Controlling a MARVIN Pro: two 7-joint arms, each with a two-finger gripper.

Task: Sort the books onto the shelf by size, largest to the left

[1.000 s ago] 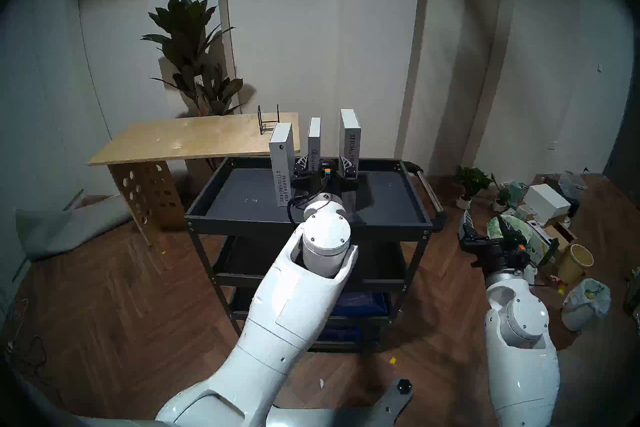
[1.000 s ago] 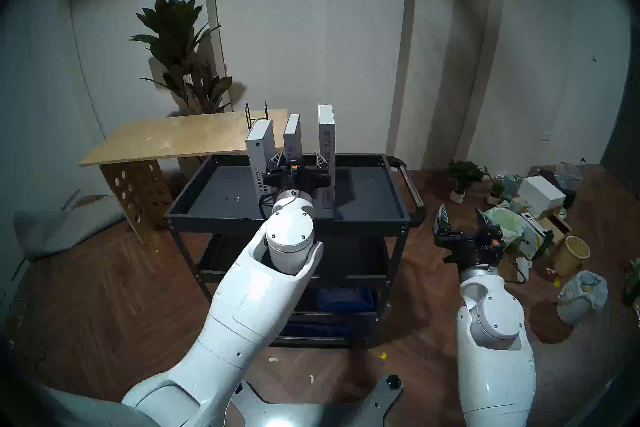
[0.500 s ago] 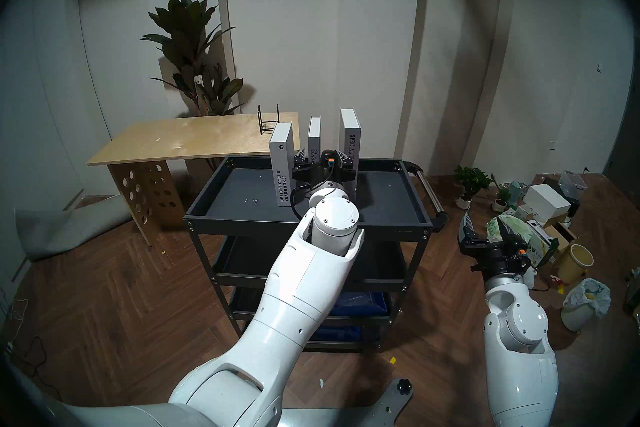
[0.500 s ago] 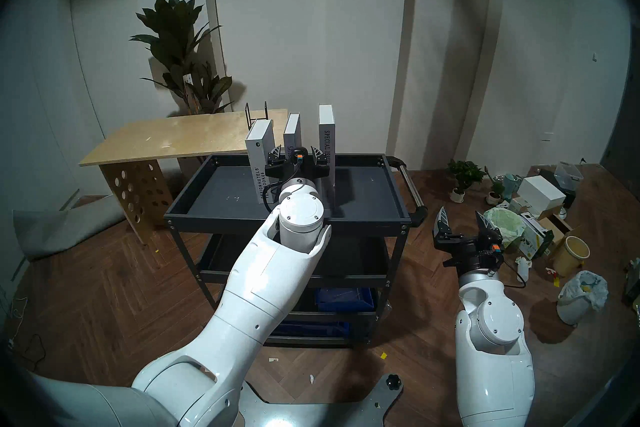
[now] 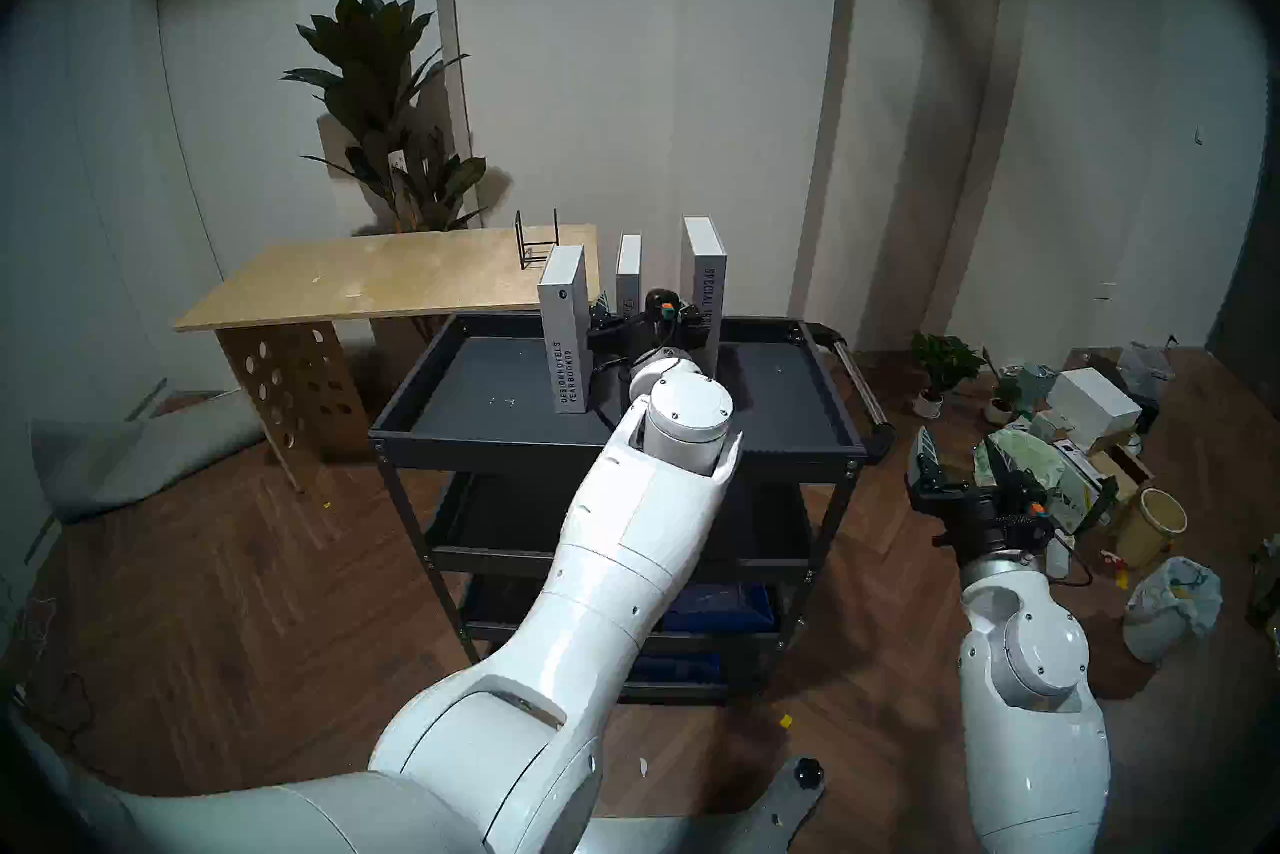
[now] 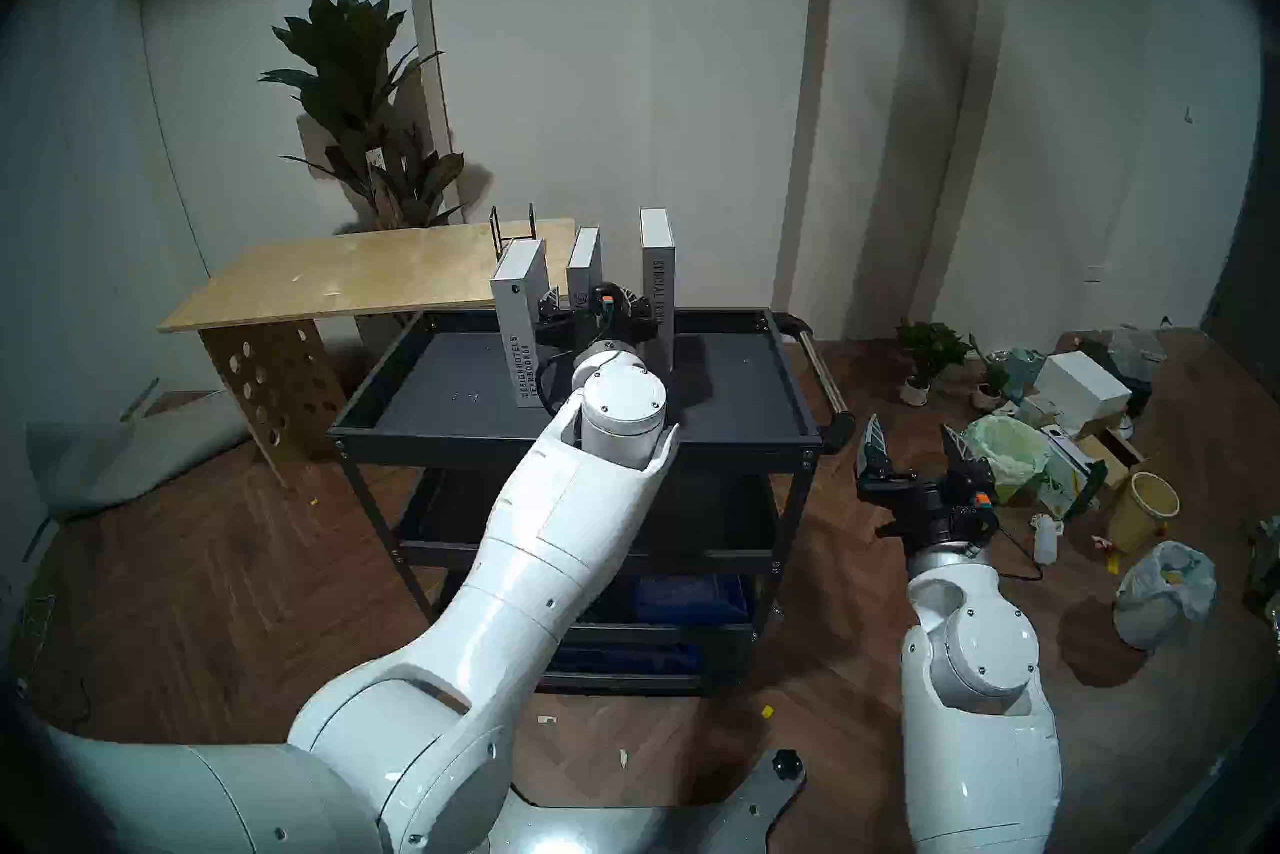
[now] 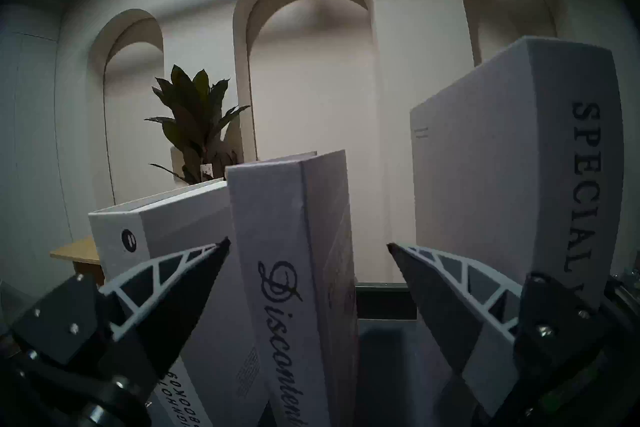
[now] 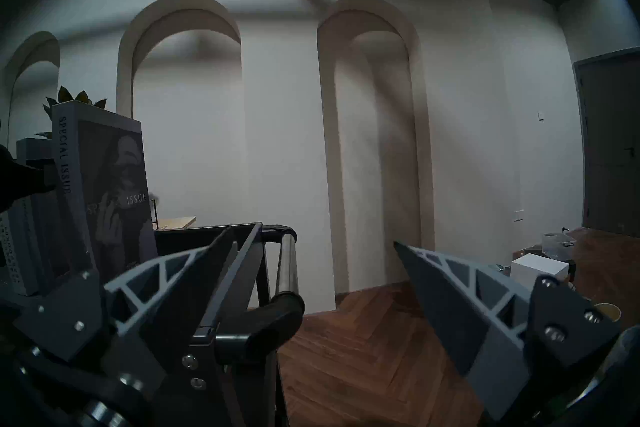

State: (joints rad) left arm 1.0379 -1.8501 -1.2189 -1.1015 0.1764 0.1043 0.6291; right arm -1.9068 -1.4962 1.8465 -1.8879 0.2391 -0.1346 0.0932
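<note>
While parked on the shelf (image 5: 769, 409), standing upright with spines forward: Yearbook (image 5: 564, 340) leftmost, Discontent (image 5: 627, 277) in the middle, Special Issue (image 5: 705, 277) on the right, gaps between all three. Left gripper (image 7: 308, 246) spread wide around Discontent, one finger each side, not clamping. Right gripper (image 5: 959, 461) wide too, holding nothing, off beside the cart handle (image 8: 287, 263).

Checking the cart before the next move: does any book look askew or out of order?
All three stand upright, and the order is unchanged: SPECIAL ISSUE, the tallest, stands rightmost and DESIGNHOTELS YEARBOOK09 leftmost.
</note>
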